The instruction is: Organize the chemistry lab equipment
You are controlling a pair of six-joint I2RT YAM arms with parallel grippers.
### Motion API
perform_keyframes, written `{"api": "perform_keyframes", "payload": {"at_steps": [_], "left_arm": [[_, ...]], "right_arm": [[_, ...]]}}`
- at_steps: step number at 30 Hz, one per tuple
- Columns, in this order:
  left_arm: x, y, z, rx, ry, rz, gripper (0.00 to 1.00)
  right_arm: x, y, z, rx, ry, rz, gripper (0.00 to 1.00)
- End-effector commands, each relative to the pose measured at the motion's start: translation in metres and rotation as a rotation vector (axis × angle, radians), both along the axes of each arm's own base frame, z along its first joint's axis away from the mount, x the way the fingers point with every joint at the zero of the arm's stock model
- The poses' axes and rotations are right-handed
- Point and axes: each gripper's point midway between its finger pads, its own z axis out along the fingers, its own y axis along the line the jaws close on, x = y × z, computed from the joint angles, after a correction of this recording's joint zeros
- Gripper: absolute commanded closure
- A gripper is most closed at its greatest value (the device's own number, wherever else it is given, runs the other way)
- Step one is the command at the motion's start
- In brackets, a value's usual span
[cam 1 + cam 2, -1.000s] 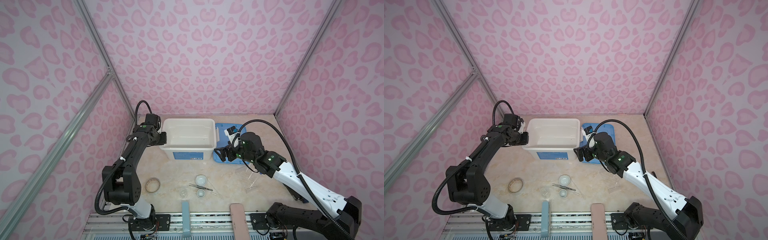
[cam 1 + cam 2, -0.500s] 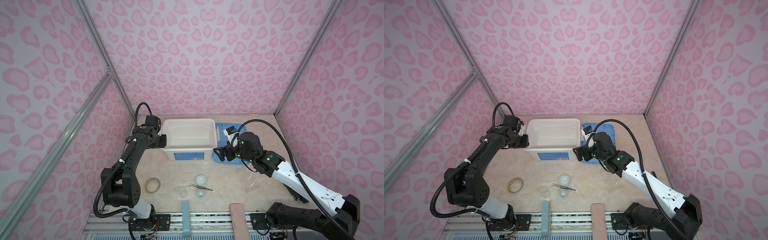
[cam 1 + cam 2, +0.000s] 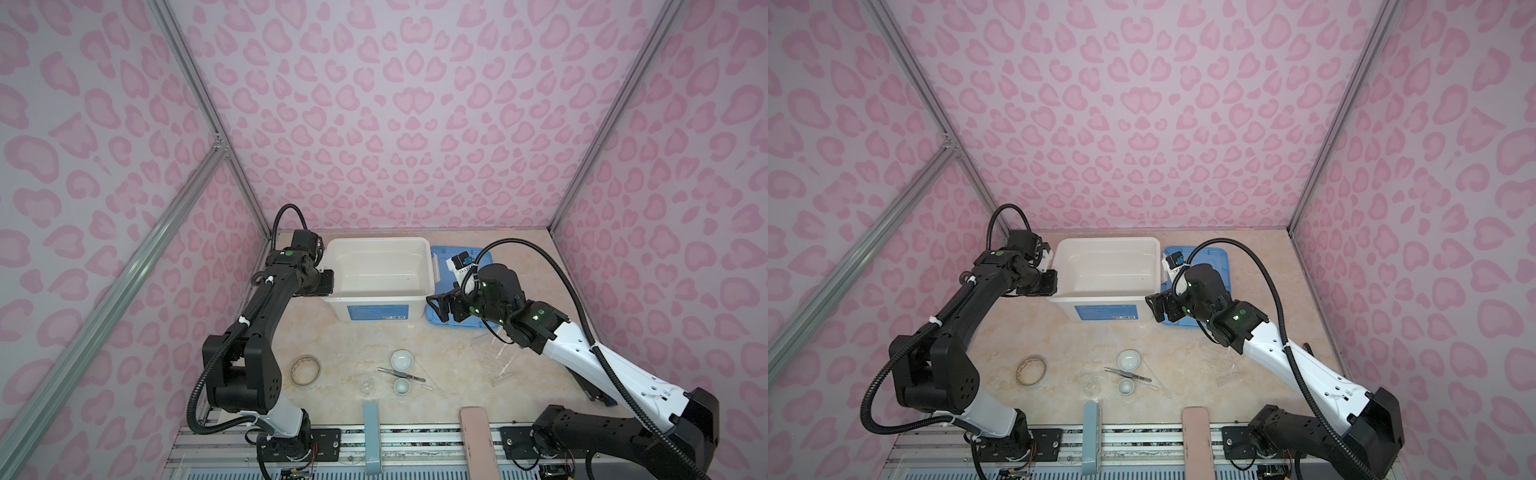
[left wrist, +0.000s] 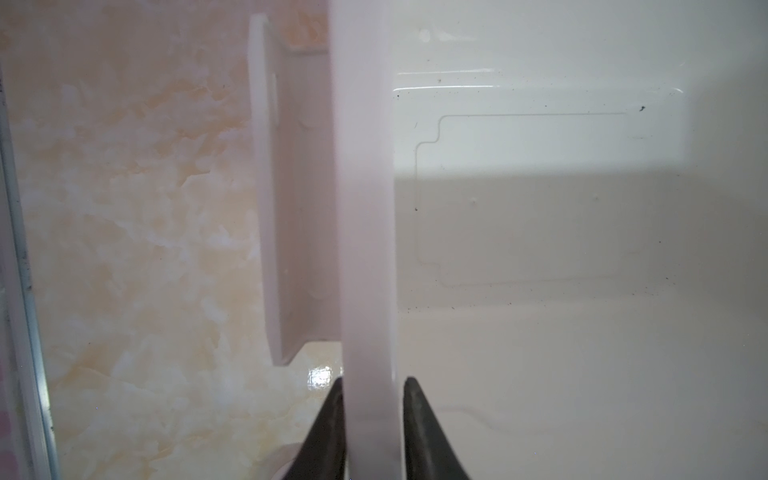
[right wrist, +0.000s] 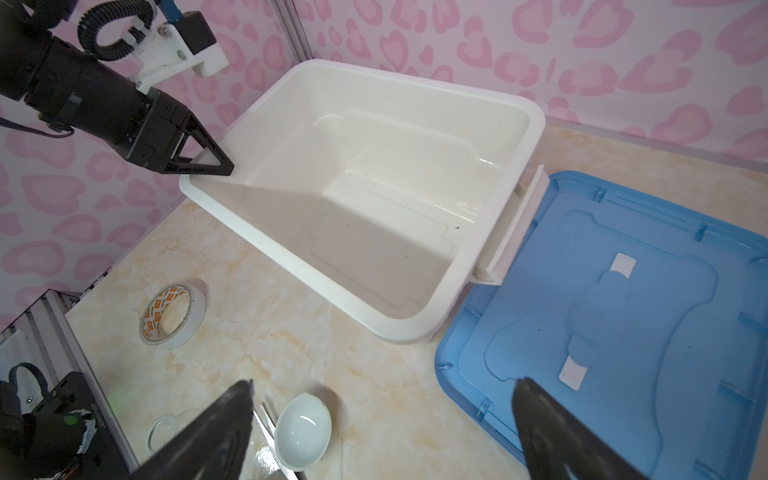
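My left gripper (image 4: 372, 386) is shut on the left rim of the white tub (image 3: 376, 240), one finger inside the wall and one outside; it also shows in a top view (image 3: 328, 283). My right gripper (image 5: 384, 384) hangs open and empty above the table by the tub's front right corner, as both top views show (image 3: 438, 309). Near the front edge lie two white dishes (image 3: 402, 359) (image 3: 402, 386) with the metal tweezers (image 3: 401, 374) between them. A tiny glass cup (image 3: 366, 384) stands to their left. Thin clear rods (image 3: 432, 387) lie faintly to the right.
The blue lid (image 3: 442, 257) lies flat to the right of the tub, partly under my right arm. A tape roll (image 3: 305, 370) lies at the front left. Faint clear items (image 3: 494, 357) rest under the right forearm. Pink walls enclose three sides.
The left gripper stays on the tub's left rim and the tub has barely shifted. The right gripper has barely moved, still open.
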Motion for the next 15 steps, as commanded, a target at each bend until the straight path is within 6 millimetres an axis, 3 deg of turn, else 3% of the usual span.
{"api": "perform_keyframes", "payload": {"at_steps": [1, 10, 13, 15], "left_arm": [[-0.0088, 0.0024, -0.0026, 0.019, 0.028, -0.024, 0.8], [-0.0032, -0.0021, 0.0042, -0.011, 0.013, -0.012, 0.8], [-0.0047, -0.0052, 0.0043, -0.049, 0.01, 0.025, 0.66], [-0.0062, -0.0042, 0.0056, -0.052, 0.005, 0.047, 0.65]], "right_arm": [[0.0027, 0.0016, 0.0069, 0.012, -0.022, -0.003, 0.03], [0.0025, 0.0012, 0.0067, 0.011, -0.022, -0.004, 0.03], [0.0027, 0.0017, 0.0066, 0.015, -0.021, -0.004, 0.03], [0.0022, 0.0015, 0.007, 0.016, -0.022, -0.003, 0.03]]}}
